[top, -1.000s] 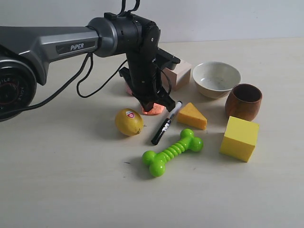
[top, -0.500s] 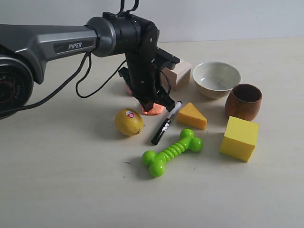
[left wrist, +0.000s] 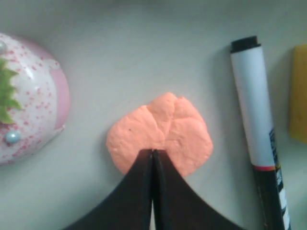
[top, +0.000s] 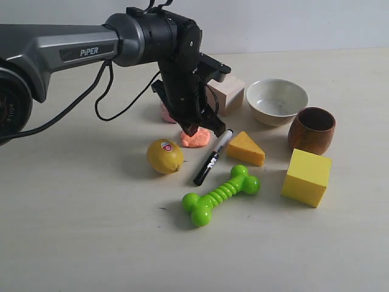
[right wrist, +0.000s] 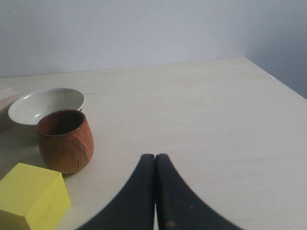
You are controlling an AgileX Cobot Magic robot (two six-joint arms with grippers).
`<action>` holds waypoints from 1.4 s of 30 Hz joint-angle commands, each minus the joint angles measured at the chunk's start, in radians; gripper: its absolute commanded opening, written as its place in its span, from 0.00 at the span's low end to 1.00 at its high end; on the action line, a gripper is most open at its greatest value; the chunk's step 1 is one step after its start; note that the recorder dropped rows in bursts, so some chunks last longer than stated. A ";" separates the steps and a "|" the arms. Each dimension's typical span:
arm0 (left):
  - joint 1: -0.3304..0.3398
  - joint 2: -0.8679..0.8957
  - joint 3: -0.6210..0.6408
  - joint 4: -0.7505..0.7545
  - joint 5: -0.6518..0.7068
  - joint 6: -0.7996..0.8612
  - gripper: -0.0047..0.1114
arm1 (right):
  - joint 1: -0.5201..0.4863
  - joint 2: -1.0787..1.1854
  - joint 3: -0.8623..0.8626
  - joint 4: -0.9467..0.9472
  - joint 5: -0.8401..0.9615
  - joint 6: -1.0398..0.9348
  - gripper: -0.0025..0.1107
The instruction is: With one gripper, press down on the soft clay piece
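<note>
The soft clay piece (top: 196, 139) is a flattish salmon-orange lump on the table between the lemon and the marker. In the left wrist view the clay (left wrist: 163, 132) shows a crease across its top. My left gripper (top: 196, 129) hangs just above the clay's back edge, fingers shut with nothing between them; its tips (left wrist: 153, 152) overlap the clay's near edge. The right gripper (right wrist: 155, 157) is shut and empty over bare table, away from the clay. It does not show in the exterior view.
A lemon (top: 165, 156), a black-and-white marker (top: 211, 158), an orange wedge (top: 245, 148) and a green toy bone (top: 220, 194) surround the clay. A pink toy cake (left wrist: 26, 98), wooden block (top: 226, 92), white bowl (top: 276, 100), brown cup (top: 312, 129) and yellow cube (top: 307, 176) stand nearby.
The left gripper has risen off the clay and moved slightly back; the clay, partly covered before, now shows more fully.
</note>
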 commanded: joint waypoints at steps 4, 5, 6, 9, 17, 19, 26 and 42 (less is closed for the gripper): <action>0.001 -0.030 0.001 0.000 -0.006 -0.005 0.04 | 0.002 -0.006 0.005 0.003 -0.013 -0.001 0.02; 0.001 -0.030 0.001 0.000 -0.002 -0.005 0.04 | 0.002 -0.006 0.005 0.003 -0.013 -0.001 0.02; 0.001 -0.030 0.001 0.000 -0.002 -0.005 0.04 | 0.002 -0.006 0.005 0.003 -0.013 -0.001 0.02; 0.001 -0.037 0.001 0.000 -0.008 -0.005 0.04 | 0.002 -0.006 0.005 0.003 -0.013 -0.001 0.02; 0.001 -0.123 0.068 -0.013 -0.093 -0.011 0.04 | 0.002 -0.006 0.005 0.003 -0.013 -0.001 0.02; 0.001 -0.181 0.148 -0.013 -0.166 -0.023 0.04 | 0.002 -0.006 0.005 0.003 -0.013 -0.001 0.02; 0.001 -0.452 0.491 -0.034 -0.459 -0.032 0.04 | 0.002 -0.006 0.005 0.003 -0.013 -0.001 0.02; 0.021 -1.221 1.072 -0.036 -0.769 -0.086 0.04 | 0.002 -0.006 0.005 0.003 -0.013 -0.001 0.02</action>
